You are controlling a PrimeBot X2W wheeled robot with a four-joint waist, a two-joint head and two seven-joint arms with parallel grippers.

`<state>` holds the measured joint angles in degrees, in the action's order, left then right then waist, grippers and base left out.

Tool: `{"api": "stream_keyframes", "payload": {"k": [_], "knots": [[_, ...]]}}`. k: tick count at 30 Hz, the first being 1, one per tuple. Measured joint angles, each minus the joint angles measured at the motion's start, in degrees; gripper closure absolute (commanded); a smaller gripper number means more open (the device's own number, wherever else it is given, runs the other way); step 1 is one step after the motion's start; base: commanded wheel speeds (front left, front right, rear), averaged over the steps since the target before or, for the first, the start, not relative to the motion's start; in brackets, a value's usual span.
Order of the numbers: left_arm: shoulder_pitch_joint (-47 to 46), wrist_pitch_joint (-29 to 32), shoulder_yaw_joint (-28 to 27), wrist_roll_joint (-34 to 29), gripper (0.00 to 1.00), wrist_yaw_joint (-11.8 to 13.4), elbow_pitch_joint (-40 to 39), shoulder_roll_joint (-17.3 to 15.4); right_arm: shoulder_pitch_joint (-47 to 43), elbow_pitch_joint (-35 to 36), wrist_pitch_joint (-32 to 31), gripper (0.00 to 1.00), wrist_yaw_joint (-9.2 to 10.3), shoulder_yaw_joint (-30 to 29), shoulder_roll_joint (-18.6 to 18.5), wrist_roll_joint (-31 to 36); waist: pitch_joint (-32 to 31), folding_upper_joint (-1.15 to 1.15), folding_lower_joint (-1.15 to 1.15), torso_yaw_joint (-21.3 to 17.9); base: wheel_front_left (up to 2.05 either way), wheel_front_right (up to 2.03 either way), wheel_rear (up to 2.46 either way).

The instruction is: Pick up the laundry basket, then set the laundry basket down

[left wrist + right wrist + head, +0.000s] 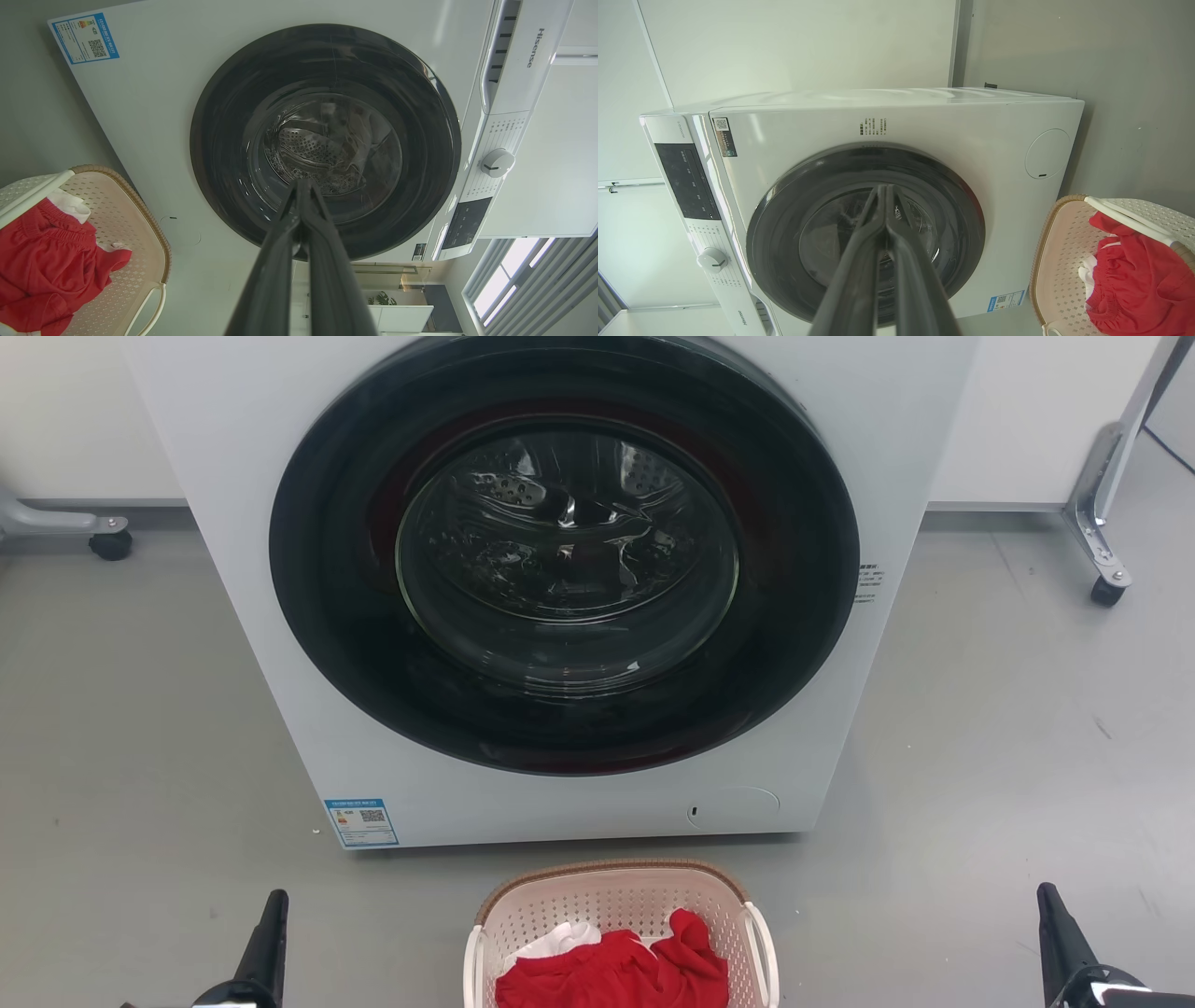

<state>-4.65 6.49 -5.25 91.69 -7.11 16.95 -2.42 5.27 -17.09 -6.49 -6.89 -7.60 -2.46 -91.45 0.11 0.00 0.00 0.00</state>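
Note:
The laundry basket point(616, 896) stands on the floor at the bottom middle of the head view, just before the washer. It is pale pink-cream perforated plastic with a brown woven-look rim and white side handles, and holds red and white clothes. It also shows as the laundry basket point(121, 219) at left in the left wrist view and the laundry basket point(1064, 252) at right in the right wrist view. My left gripper point(273, 905) is shut, well left of it. My right gripper point(1047, 901) is shut, well right of it. Neither touches it.
A white front-loading washer point(280, 579) with a closed dark round door point(565, 555) fills the middle. Wheeled metal frame legs stand at the far left point(107, 537) and far right point(1106, 583). Grey floor point(121, 728) lies on both sides.

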Motion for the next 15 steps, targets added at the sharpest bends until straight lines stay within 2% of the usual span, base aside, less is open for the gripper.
{"api": "stream_keyframes", "payload": {"k": [15], "knots": [[0.0, 0.0, 0.0, 0.0, 1.0, 0.0, 0.0, 0.0, 0.0, 0.0, 0.0, 1.0, 0.0, 0.0, 0.0, 0.0, 0.0, 0.0, 0.0, 0.0, 0.0, 0.0, 0.0]]}}
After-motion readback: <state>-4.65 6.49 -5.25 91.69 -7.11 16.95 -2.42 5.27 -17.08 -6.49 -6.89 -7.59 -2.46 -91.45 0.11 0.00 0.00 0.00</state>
